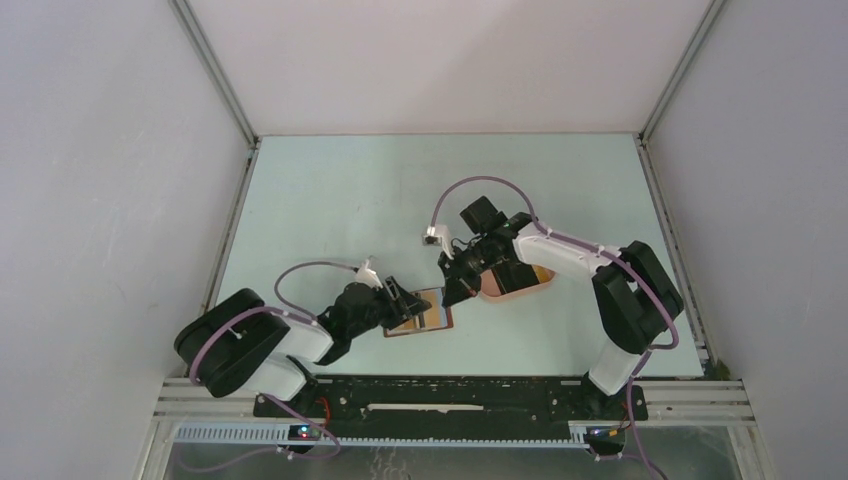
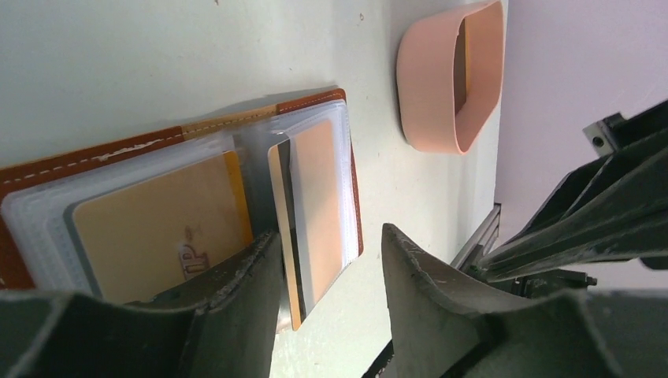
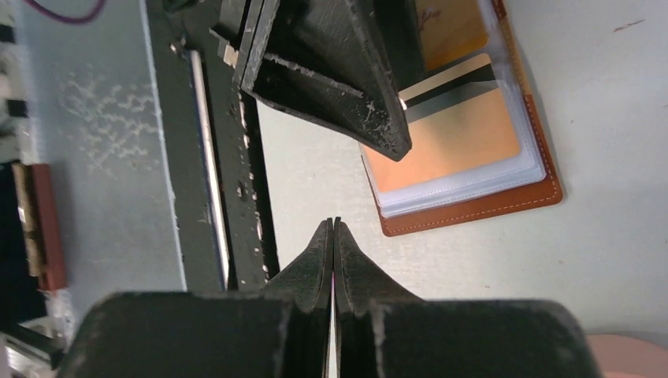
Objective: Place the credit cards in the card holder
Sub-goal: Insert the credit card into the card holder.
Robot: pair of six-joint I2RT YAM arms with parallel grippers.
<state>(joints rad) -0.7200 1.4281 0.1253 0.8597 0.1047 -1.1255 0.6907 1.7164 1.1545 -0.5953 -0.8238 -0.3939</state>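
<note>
The card holder lies open on the table, its brown leather edge and clear pockets up. One tan credit card sits in its left pocket. A second tan card with a black stripe is partly inside the right pocket, and its near end sticks out past the pocket. My left gripper is open just above that end, one finger beside the card, holding nothing. My right gripper is shut and empty, hovering beside the holder, clear of the striped card.
A pink oval tray stands right of the holder, under the right arm; something tan shows inside it. The black base rail runs along the near table edge. Grey walls enclose the table on three sides.
</note>
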